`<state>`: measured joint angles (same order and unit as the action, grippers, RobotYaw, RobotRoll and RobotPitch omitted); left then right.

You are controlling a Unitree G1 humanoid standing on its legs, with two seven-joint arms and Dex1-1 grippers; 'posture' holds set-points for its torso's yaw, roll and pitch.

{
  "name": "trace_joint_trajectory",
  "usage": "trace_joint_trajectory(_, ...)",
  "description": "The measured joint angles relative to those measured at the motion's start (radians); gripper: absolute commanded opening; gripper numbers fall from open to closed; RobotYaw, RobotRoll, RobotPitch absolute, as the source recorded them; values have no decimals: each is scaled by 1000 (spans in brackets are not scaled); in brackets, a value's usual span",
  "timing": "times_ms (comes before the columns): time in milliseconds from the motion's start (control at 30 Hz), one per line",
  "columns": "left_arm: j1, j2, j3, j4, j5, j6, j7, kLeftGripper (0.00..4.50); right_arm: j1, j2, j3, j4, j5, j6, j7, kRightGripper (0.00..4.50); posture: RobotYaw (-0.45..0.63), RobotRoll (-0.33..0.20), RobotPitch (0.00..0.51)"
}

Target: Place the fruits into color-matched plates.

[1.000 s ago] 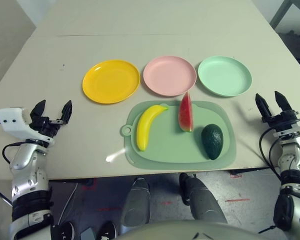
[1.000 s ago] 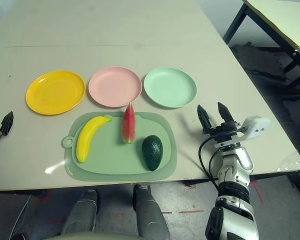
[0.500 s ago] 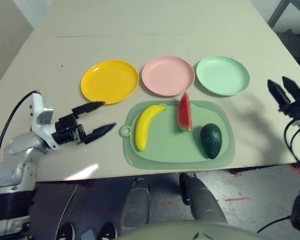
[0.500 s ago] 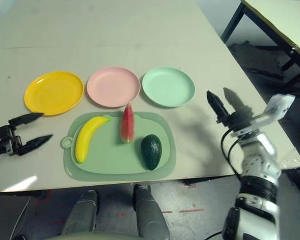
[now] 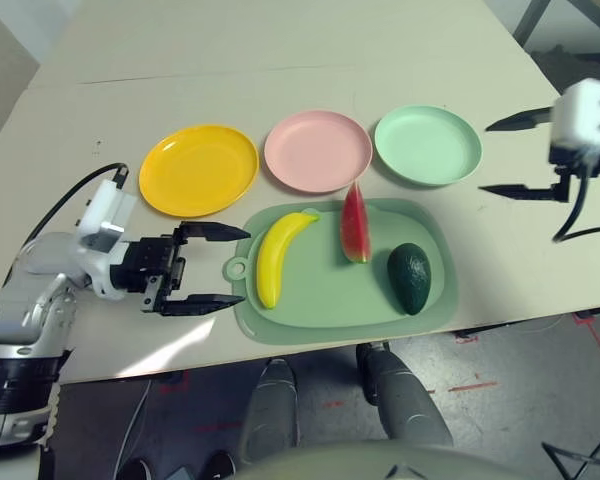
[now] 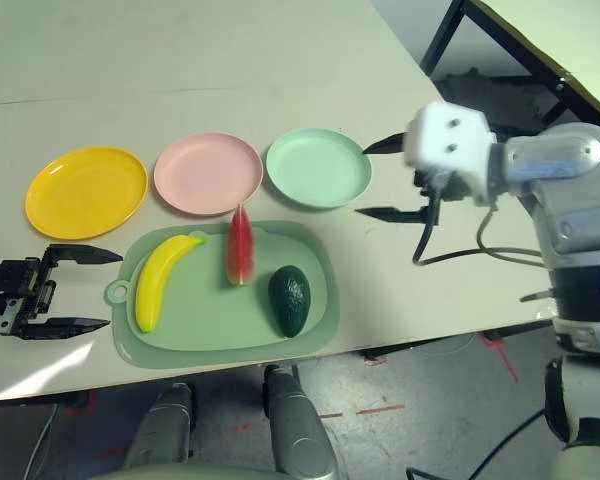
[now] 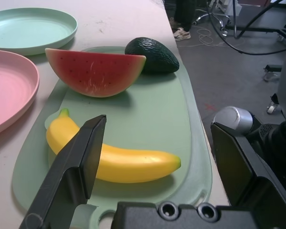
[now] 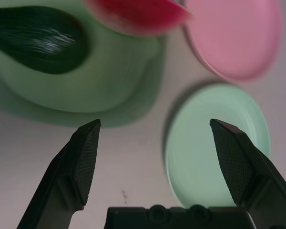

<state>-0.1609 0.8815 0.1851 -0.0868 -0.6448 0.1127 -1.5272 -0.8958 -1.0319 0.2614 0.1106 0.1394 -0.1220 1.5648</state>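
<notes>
The yellow banana (image 5: 272, 254), the watermelon wedge (image 5: 353, 224) and the dark green avocado (image 5: 410, 277) lie on the pale green mat (image 5: 330, 300). Behind the mat stand the yellow plate (image 5: 198, 168), the pink plate (image 5: 317, 150) and the mint green plate (image 5: 427, 144), all bare. My left gripper (image 5: 218, 266) is open just left of the mat, fingers pointing at the banana (image 7: 114, 157). My right gripper (image 5: 510, 157) is open, held above the table to the right of the mint green plate (image 8: 214, 152), fingers pointing left.
The table's front edge (image 5: 310, 350) runs just below the mat. The table's right edge (image 6: 450, 130) lies beyond my right gripper. A dark table frame (image 6: 480, 30) stands off to the far right.
My left gripper has moved right, closer to the mat. My right arm has lifted and turned, its fingers now pointing left beside the mint green plate. The camera has shifted slightly.
</notes>
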Motion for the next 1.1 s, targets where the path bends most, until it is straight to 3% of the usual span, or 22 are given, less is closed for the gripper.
trace_joint_trajectory(233,0,1,-10,6,43,-20,-1,4461,-137,-93,270,-59,102,-220,40,4500,-68,0,202)
trace_joint_trajectory(500,-8,-6,-45,10,67,-40,-4,4461,-269,-73,470,12,134,-391,41,4500,-65,0,204)
trace_joint_trajectory(700,-19,-12,-49,19,75,-54,1,4461,-309,-26,549,71,130,-451,41,4500,-49,0,203)
trace_joint_trajectory(1100,-51,-18,-83,25,108,-75,0,4461,-295,21,589,55,140,-458,41,4500,-31,0,205)
